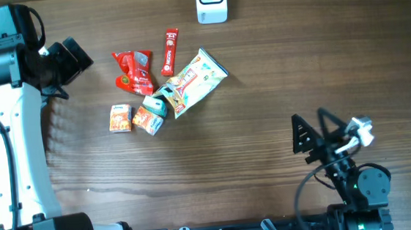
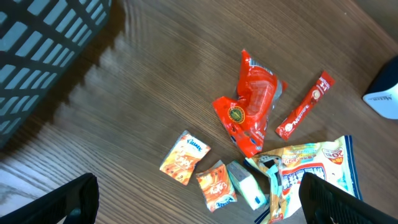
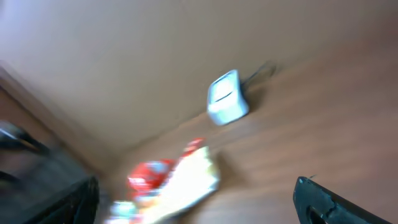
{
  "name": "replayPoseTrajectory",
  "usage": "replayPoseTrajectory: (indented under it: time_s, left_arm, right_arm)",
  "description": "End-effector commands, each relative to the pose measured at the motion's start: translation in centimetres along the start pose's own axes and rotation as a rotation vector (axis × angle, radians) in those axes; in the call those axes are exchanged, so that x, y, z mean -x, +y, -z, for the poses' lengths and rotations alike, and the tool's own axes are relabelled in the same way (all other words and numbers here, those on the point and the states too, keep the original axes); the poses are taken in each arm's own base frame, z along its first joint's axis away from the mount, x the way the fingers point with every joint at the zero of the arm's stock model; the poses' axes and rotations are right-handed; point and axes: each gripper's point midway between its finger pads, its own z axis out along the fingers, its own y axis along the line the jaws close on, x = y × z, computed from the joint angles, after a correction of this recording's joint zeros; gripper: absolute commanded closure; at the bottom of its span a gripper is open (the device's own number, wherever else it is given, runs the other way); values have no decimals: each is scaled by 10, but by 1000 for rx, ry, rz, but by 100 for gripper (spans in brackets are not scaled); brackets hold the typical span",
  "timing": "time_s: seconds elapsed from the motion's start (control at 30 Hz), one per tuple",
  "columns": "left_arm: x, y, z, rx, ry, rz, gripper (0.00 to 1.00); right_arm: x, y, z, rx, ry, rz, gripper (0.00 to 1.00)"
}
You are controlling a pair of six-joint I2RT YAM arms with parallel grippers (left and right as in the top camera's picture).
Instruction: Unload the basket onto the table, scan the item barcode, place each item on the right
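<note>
Left gripper (image 1: pixel 77 57) spread wide, empty, near the red snack packet (image 1: pixel 133 73). Right gripper (image 1: pixel 314 130) also spread wide, empty, well apart from it. White scanner (image 1: pixel 211 3) stands beyond the packet.

No legible text. Print present on long red stick sachet (image 2: pixel 304 114), white-blue printed foil bag (image 2: pixel 311 167), white plastic barcode scanner (image 2: pixel 384 104): too small or blurred.
</note>
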Motion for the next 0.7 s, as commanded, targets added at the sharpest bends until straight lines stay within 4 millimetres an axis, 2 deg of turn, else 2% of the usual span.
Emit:
replayPoseTrajectory:
  time_s: [0.0, 0.07, 0.13, 0.17, 0.2, 0.27, 0.43, 0.53, 0.67]
  left_arm:
    - [2, 0, 2, 8, -11, 7, 0]
    - [2, 0, 2, 8, -11, 7, 0]
    - [2, 0, 2, 8, -11, 7, 0]
    - [2, 0, 2, 8, -11, 7, 0]
    - [2, 0, 2, 8, -11, 7, 0]
    - [2, 0, 2, 8, -11, 7, 0]
    - [2, -5, 2, -20, -8, 14, 0]
    - [2, -6, 2, -27, -5, 14, 0]
    - [4, -7, 2, -32, -14, 20, 0]
  right_arm:
    - [-16, 16, 1, 62, 116, -648, 0]
    - [-13, 21, 1, 82, 117, -697, 0]
    - [-6, 37, 3, 161, 121, -657, 0]
    - [3, 51, 6, 231, 104, -594, 0]
    - [19, 74, 13, 340, 61, -484, 0]
    - [35, 93, 21, 416, 13, -402, 0]
    - [59, 125, 30, 439, -21, -193, 0]
    - [66, 133, 24, 372, 28, -114, 1]
    - [68, 146, 8, 321, 180, 17, 1]
